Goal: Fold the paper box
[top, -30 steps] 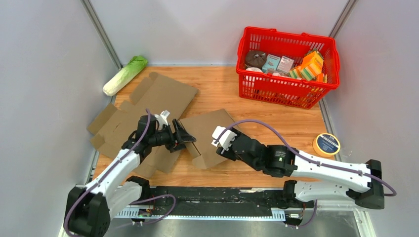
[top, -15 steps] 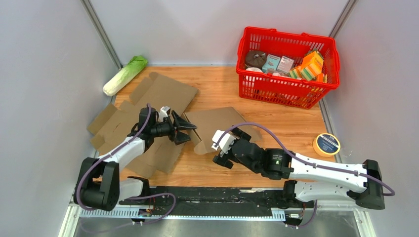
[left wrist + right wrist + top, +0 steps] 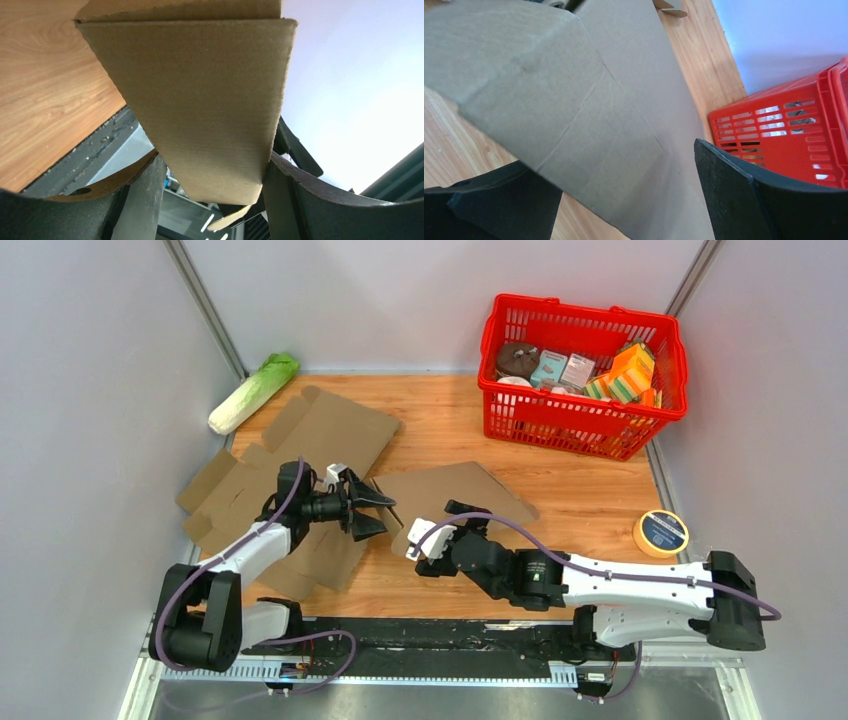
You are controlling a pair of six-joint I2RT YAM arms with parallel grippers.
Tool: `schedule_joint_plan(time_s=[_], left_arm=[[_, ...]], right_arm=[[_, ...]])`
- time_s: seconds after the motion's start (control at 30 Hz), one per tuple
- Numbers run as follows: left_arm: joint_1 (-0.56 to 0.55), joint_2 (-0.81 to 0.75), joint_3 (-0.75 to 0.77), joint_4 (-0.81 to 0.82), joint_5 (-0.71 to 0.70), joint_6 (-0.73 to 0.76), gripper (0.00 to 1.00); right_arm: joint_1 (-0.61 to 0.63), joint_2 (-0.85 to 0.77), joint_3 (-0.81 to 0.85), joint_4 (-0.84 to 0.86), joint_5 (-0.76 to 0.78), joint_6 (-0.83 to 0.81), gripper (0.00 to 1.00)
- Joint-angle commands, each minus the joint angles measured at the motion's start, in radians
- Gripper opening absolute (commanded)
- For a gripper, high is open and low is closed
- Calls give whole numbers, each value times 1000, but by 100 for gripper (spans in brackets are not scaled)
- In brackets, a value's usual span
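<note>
The brown cardboard box blank (image 3: 455,495) lies partly unfolded mid-table, one panel raised. My left gripper (image 3: 381,515) holds its left edge. In the left wrist view a cardboard flap (image 3: 200,100) hangs between the spread fingers (image 3: 145,195) of the left gripper (image 3: 215,200); it is clamped. My right gripper (image 3: 445,530) is open at the blank's near edge. In the right wrist view the panel (image 3: 589,100) fills the gap of the right gripper (image 3: 624,165) and overlaps the left finger.
A second, larger flat cardboard sheet (image 3: 320,430) lies at the left under the left arm. A cabbage (image 3: 255,390) is at the back left. A red basket (image 3: 580,375) of goods is at the back right, also in the right wrist view (image 3: 784,125). A tape roll (image 3: 660,532) is at the right.
The cardboard blank has swung right and away, its panel opening wider. My left gripper pulled up and slightly back. My right gripper moved slightly left along the blank's front edge.
</note>
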State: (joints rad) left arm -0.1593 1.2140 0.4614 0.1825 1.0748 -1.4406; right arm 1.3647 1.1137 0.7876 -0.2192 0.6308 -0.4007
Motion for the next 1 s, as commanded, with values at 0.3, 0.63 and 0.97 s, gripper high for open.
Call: schedule_joint_plan(time_s=[0.3, 0.63, 0.97], left_arm=[[12, -71, 46, -58, 77, 22, 52], [12, -117, 37, -104, 71, 42, 53], [12, -208, 48, -236, -28, 180, 81]], right_arm=[[14, 84, 13, 133, -20, -108, 100], [19, 196, -79, 589, 112, -349, 100], [62, 219, -100, 695, 136, -379, 58]])
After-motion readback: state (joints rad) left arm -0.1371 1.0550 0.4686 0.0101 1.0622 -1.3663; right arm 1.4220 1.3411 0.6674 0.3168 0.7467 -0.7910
